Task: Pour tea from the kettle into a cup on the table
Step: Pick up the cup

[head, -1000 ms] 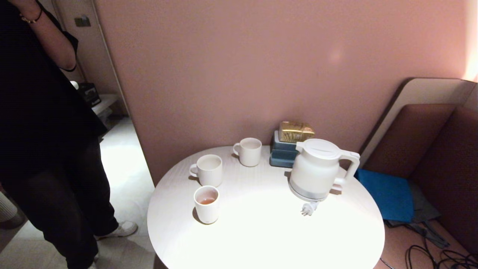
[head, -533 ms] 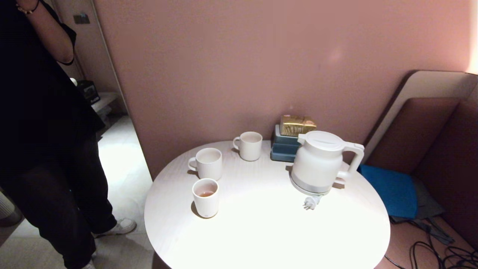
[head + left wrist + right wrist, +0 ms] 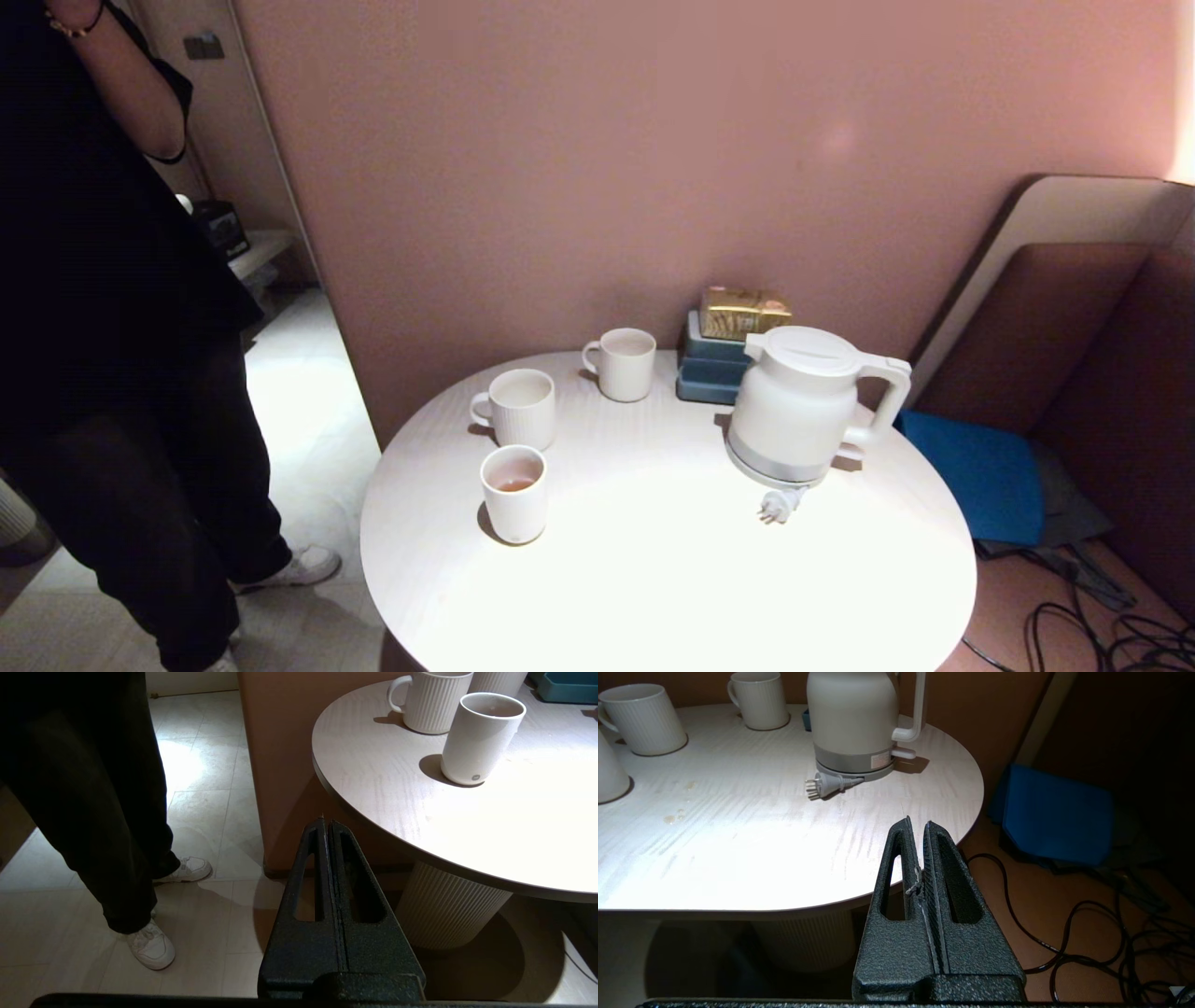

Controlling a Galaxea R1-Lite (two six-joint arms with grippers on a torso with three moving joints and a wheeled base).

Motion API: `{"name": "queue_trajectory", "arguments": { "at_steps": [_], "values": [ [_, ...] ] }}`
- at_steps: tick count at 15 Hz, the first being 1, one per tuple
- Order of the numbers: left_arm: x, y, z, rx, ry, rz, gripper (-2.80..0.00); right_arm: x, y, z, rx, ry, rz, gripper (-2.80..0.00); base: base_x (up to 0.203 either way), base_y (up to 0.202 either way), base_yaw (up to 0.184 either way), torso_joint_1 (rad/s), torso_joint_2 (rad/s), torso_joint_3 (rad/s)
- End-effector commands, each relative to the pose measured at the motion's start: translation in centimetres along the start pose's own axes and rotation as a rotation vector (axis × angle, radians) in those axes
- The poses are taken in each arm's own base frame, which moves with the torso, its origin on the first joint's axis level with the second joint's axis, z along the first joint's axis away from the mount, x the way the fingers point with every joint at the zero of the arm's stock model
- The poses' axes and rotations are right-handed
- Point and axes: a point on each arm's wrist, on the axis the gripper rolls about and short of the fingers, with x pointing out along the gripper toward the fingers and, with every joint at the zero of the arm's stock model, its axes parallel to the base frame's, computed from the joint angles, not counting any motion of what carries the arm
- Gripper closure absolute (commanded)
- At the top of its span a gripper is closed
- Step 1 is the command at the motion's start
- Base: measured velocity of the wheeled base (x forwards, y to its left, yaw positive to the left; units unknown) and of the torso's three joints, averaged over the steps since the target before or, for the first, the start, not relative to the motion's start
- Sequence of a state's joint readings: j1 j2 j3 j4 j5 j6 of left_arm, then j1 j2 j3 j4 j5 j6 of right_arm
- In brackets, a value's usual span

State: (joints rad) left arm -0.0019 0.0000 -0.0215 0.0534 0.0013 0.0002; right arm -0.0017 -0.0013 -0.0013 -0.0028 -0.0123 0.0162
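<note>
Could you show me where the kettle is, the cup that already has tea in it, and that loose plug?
kettle (image 3: 792, 411), head view, middle of its white body.
cup with tea (image 3: 513, 509), head view, front of its outer wall.
plug (image 3: 775, 508), head view, the white plug head lying on the table.

I seem to be in a café or lounge corner: a round white table (image 3: 653, 579) against a pink wall (image 3: 607, 168), a padded brown booth seat (image 3: 1102, 355), and mugs (image 3: 523, 408) set out.
</note>
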Motion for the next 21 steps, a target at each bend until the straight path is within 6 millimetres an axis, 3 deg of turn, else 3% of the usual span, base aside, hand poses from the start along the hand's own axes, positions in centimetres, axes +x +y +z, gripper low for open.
{"name": "queue_trajectory", "arguments": {
  "at_steps": [1, 16, 21],
  "values": [
    [0.0, 0.0, 0.0, 0.001, 0.002, 0.001, 0.00, 0.0, 0.0, 0.0, -0.001, 0.002, 0.000, 0.00, 0.000, 0.000, 0.000, 0.000, 0.00, 0.000],
    [0.0, 0.0, 0.4, 0.040, -0.002, -0.004, 0.00, 0.0, 0.0, 0.0, 0.001, 0.001, 0.000, 0.00, 0.000, 0.000, 0.000, 0.000, 0.00, 0.000],
    [0.7, -0.2, 4.9, 0.020, 0.004, -0.080, 0.00, 0.0, 0.0, 0.0, 0.001, 0.001, 0.000, 0.00, 0.000, 0.000, 0.000, 0.000, 0.00, 0.000]
  ]
}}
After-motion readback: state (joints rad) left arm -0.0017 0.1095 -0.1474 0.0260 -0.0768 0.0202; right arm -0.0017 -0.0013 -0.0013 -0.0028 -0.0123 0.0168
